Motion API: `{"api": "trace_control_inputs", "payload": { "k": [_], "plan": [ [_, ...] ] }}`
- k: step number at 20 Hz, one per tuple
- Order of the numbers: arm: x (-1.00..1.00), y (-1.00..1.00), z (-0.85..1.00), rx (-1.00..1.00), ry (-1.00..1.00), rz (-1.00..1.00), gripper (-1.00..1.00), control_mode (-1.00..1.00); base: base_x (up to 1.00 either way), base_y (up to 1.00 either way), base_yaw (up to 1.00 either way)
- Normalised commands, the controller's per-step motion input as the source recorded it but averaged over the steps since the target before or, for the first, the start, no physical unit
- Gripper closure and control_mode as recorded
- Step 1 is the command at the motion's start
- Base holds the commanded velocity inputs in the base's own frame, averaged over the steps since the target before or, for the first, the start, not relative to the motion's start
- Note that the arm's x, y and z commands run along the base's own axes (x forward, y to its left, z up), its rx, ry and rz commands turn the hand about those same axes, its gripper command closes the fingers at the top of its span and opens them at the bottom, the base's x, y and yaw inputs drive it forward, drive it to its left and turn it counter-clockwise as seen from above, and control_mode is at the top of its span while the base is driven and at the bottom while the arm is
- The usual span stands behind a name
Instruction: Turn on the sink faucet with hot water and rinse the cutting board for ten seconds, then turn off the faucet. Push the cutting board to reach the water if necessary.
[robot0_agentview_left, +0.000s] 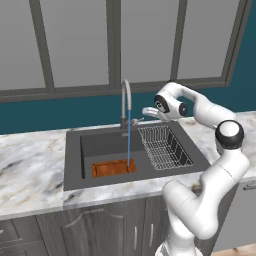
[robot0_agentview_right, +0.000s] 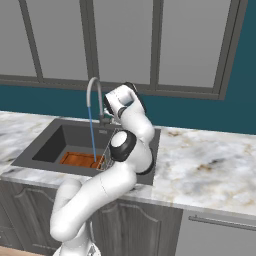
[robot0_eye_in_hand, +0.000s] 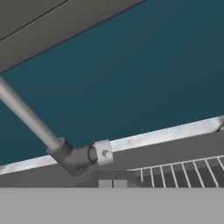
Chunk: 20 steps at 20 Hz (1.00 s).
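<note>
Left base view: water (robot0_agentview_left: 129, 140) runs, a thin blue stream dropping from the sink faucet (robot0_agentview_left: 125, 100) spout at frame centre onto the right end of the cutting board (robot0_agentview_left: 113, 168). Board lies flat on the floor of the sink (robot0_agentview_left: 74, 165), lower left of the basin, long axis running left-right in frame. So the rinse looks under way; no push needed, I'd judge.

Tool (robot0_agentview_left: 150, 113) sits just right of the faucet base, above the wire dish rack (robot0_agentview_left: 165, 146), pointing left toward the lever side. Fingers are too small here to read a gap, but nothing sits between them and I take the tool as closed and empty.

Key relation for the shut-off: the faucet lever (robot0_eye_in_hand: 103, 153) lies to the left of the tool, close by, at base height. Any nudge has to go sideways along the back rim, not down.

Right base view: same stream (robot0_agentview_right: 92, 134), board (robot0_agentview_right: 80, 160) clear of the arm; the wrist hides most of the tool but not the faucet base. It does show the marble bench (robot0_agentview_right: 210, 165) stretching right.

Hand view: close look at the small light lever knob on the dark base, lower left of centre, spout stem slanting to upper left, rack wires (robot0_eye_in_hand: 175, 175) at lower right. Board and stream are outside this frame.
</note>
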Motion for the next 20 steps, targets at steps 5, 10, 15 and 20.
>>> {"api": "trace_control_inputs", "payload": {
  "k": [5, 10, 15, 20],
  "plan": [
    [0.05, -0.01, 0.0, 0.0, 0.02, 0.0, 1.0, -1.0, 0.0, 0.0, 0.0],
    [0.0, 0.0, 0.0, 0.0, 0.01, 0.0, 1.0, -1.0, 0.0, 0.0, 0.0],
    [0.0, 0.0, 0.0, 0.0, 0.0, 0.0, 1.0, -1.0, 0.0, 0.0, 0.0],
    [0.0, 0.0, 0.0, 0.0, 0.0, 0.0, 1.0, -1.0, 0.0, 0.0, 0.0]
  ]
}}
